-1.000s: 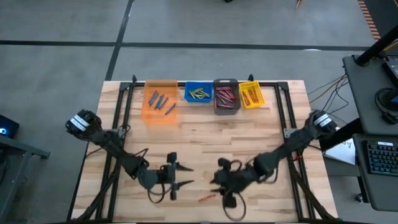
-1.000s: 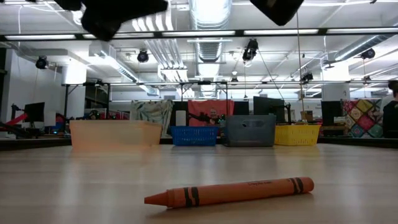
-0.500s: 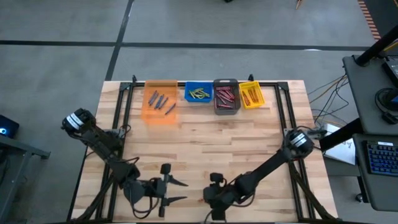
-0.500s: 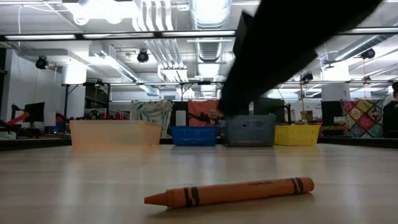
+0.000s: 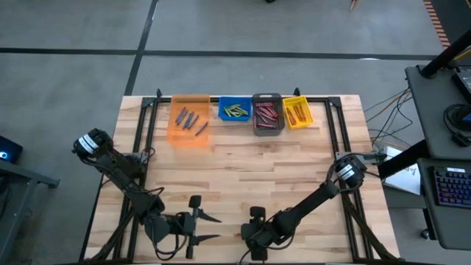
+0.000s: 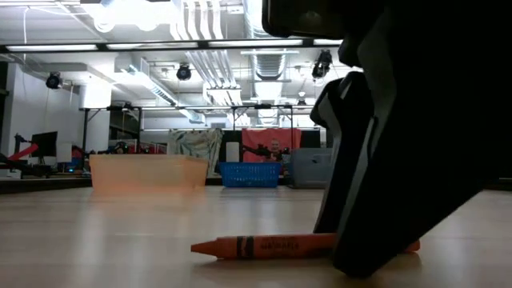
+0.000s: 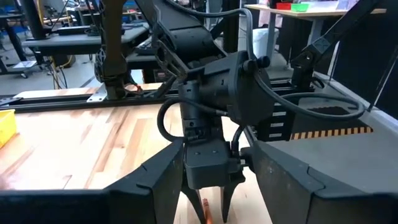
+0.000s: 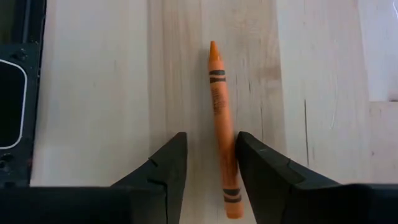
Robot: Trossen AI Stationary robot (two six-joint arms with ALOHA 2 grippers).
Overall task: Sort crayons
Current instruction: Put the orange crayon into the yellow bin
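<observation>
The orange crayon (image 8: 221, 124) lies flat on the counter (image 5: 243, 177) near its front edge, w/ the right hand (image 8: 208, 180) down over it. Fingers are spread, nothing pinched yet; crayon sits off-centre, touching one finger (image 8: 264, 177), its long axis along the fingers. Left hand (image 5: 197, 225) is spread, just beside. In the high view the crayon is hidden by the arm; it is partly hidden by a finger in the low view.
</observation>
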